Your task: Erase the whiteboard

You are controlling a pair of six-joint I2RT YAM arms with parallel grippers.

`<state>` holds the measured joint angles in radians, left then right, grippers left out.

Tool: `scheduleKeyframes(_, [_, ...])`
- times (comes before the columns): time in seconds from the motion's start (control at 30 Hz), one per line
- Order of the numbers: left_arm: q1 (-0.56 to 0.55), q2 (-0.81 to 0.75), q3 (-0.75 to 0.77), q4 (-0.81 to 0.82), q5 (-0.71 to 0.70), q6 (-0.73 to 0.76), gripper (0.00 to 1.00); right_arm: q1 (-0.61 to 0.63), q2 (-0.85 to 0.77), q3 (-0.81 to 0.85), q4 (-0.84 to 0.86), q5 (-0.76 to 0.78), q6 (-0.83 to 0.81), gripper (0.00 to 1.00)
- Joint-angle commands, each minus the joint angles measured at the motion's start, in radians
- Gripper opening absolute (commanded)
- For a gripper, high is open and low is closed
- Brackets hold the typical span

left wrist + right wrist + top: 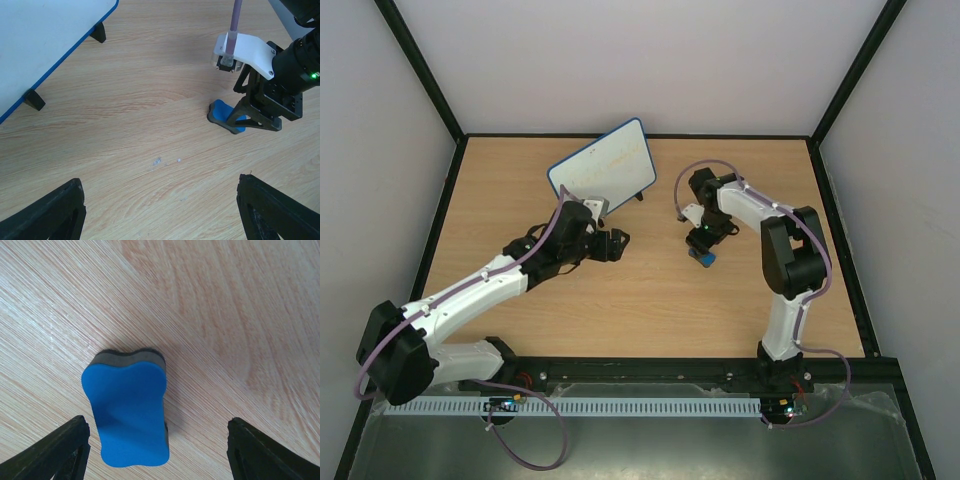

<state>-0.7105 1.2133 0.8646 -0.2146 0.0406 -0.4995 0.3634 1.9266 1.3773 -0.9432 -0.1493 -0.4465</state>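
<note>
The counter (620, 310) was a rectangular panel of light oak-grain laminate, smooth and matt, with fine parallel grain lines. Plain white walls (640, 60) enclosed it on three sides, joined by black frame posts (420, 70). A few tiny pale specks (157, 161) lay on the wood near the centre.

The whiteboard (603, 168) stood at the far edge, left of centre, and was turned at an angle to that edge. It was a thin rectangular sheet with a narrow blue rim and rounded corners, carried on small black wedge feet (34, 100). Faint markings showed on its glossy white face.

The eraser (127, 412) lay flat on the wood right of centre. It was a waisted block with rounded corners, having a smooth blue top over a dark grey felt layer.

The left gripper (160, 215) hung over bare wood just on the near side of the whiteboard, its black fingers spread wide and empty. The right gripper (703, 245) pointed down over the eraser, its fingers set wide on either side of the block and not closed on it. A purple cable (710, 165) looped along the right arm.
</note>
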Motion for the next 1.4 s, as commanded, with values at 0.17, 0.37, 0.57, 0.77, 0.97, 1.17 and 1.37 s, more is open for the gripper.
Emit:
scheduleKeyframes(0.17, [-0.006, 0.009, -0.003, 0.009, -0.002, 0.0, 0.83, -0.001, 0.022, -0.001, -0.042, -0.018, -0.007, 0.66])
scheduleKeyframes(0.37, [-0.006, 0.006, -0.006, 0.01, -0.003, -0.003, 0.83, -0.001, 0.032, 0.001, -0.039, 0.004, 0.015, 0.57])
scheduleKeyframes(0.57, [-0.006, 0.005, -0.011, 0.009, -0.004, -0.005, 0.83, -0.001, 0.031, -0.007, -0.05, 0.0, 0.016, 0.55])
scheduleKeyframes(0.77, [-0.006, 0.005, -0.012, 0.012, -0.003, -0.006, 0.83, 0.002, 0.023, -0.01, -0.059, -0.008, 0.01, 0.63])
scheduleKeyframes(0.97, [-0.006, 0.005, -0.015, 0.015, 0.001, -0.006, 0.83, 0.01, 0.014, -0.029, -0.047, 0.014, 0.007, 0.62])
scheduleKeyframes(1.17, [-0.006, 0.003, -0.017, 0.016, -0.001, -0.008, 0.83, 0.021, -0.035, -0.034, -0.054, -0.015, -0.011, 0.64])
scheduleKeyframes(1.37, [-0.006, 0.006, -0.014, 0.021, 0.007, -0.012, 0.83, 0.023, -0.034, -0.04, -0.033, 0.038, -0.01, 0.65])
